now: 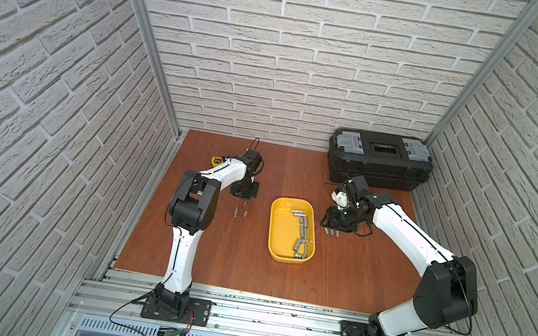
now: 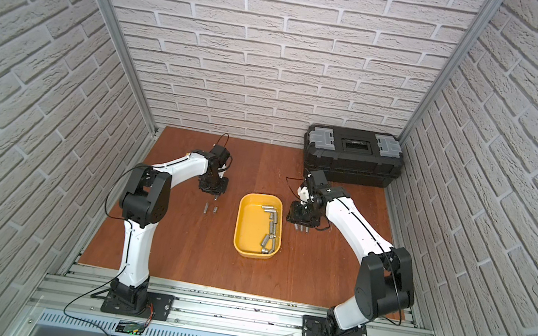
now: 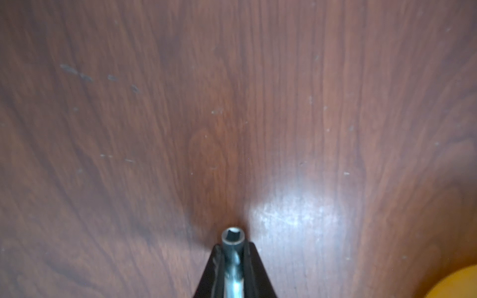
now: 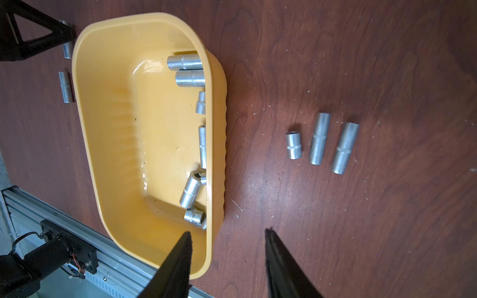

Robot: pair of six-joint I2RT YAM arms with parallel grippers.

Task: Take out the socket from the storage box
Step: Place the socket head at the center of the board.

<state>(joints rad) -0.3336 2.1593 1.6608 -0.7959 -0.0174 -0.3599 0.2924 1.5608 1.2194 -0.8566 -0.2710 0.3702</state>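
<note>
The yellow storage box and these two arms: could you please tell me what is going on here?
The arms appear to be emptying the storage box onto the table. The left end effector is shut on one socket over bare table beside the box. The right end effector is open and empty, near three sockets laid on the table. In the box lie several sockets.

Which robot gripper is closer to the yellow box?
The right gripper: it is just beside the yellow box. The left gripper, shut on a socket, is farther off on the opposite side.
</note>
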